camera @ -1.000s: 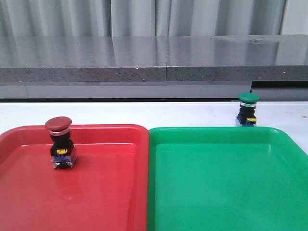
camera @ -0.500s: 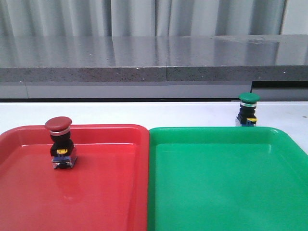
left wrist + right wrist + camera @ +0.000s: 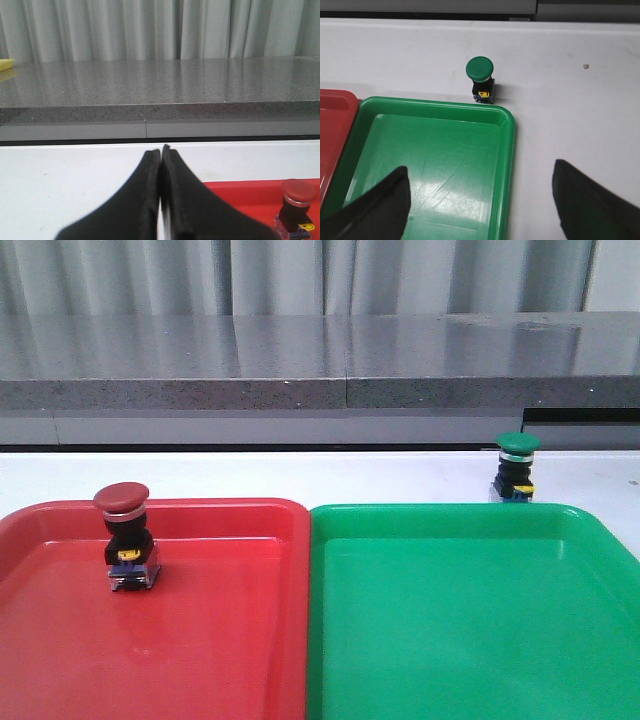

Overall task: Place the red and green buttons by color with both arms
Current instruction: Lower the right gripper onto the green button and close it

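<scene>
The red button (image 3: 126, 537) stands upright inside the red tray (image 3: 220, 640) near its far left corner; the left wrist view shows the same red button (image 3: 297, 206) at the frame's lower right. The green button (image 3: 516, 468) stands on the white table just behind the green tray (image 3: 470, 630); from the right wrist it is the green button (image 3: 481, 80) beyond the tray's far rim (image 3: 435, 104). My left gripper (image 3: 161, 151) is shut and empty over the white table, left of the red tray. My right gripper (image 3: 480, 182) is open above the green tray's right part, well short of the green button.
A long grey counter (image 3: 320, 365) runs behind the white table (image 3: 300, 475), with pale curtains above. The two trays sit side by side, touching. A small dark speck (image 3: 586, 65) lies on the table to the right of the green button.
</scene>
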`<state>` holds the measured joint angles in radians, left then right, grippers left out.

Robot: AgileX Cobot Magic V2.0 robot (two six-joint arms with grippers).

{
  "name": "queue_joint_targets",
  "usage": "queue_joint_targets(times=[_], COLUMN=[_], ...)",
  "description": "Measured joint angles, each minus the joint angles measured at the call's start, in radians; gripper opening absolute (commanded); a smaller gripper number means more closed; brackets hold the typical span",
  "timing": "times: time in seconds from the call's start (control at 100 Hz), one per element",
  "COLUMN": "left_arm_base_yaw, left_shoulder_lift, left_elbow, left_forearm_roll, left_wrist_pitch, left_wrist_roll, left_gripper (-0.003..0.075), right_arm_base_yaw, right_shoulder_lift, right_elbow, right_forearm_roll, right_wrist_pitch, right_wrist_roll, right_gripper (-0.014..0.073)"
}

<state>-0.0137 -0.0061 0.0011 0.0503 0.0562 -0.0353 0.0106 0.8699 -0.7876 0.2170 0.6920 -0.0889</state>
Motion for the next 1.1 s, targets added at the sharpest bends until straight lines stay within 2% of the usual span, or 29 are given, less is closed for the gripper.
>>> queue_joint_targets(times=[0.2, 0.74, 1.1], left_arm_base_yaw=[0.0, 0.0, 0.0], left_shoulder_lift=[0.0, 0.0, 0.0], left_elbow=[0.0, 0.0, 0.0], left_forearm_roll=[0.0, 0.0, 0.0], left_wrist_pitch=[0.0, 0.0, 0.0], left_wrist_roll=[0.0, 0.0, 0.0], left_gripper=[-0.0019, -0.0019, -0.002], right_arm_base_yaw=[0.015, 0.062, 0.062], right_shoulder_lift=[0.093, 0.687, 0.942], right_elbow=[-0.064, -0.466, -0.618], right_forearm_roll=[0.021, 0.027, -0.003], right_wrist_pitch=[0.0, -0.009, -0.015], right_wrist_roll=[0.0, 0.002, 0.002], right_gripper=[0.0604, 0.0604, 0.0604])
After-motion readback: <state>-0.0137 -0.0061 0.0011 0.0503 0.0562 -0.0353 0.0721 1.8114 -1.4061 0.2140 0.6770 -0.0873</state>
